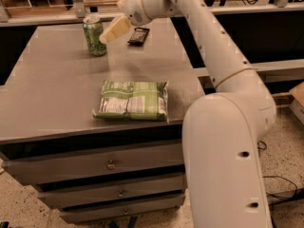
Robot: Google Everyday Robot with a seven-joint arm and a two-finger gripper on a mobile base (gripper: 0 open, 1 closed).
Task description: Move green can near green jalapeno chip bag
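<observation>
The green can (94, 35) stands upright at the far left of the grey table top (57, 89). The green jalapeno chip bag (132, 100) lies flat near the table's front edge, well apart from the can. My gripper (112, 31) reaches in from the upper right and hovers just right of the can, close to its upper side. Its pale fingers (116, 28) point down and left toward the can.
A small dark flat packet (138, 35) lies at the back of the table, right of the gripper. My arm (213, 56) crosses over the table's right side. Drawers (111, 164) front the cabinet below. A rail and shelving run behind the table.
</observation>
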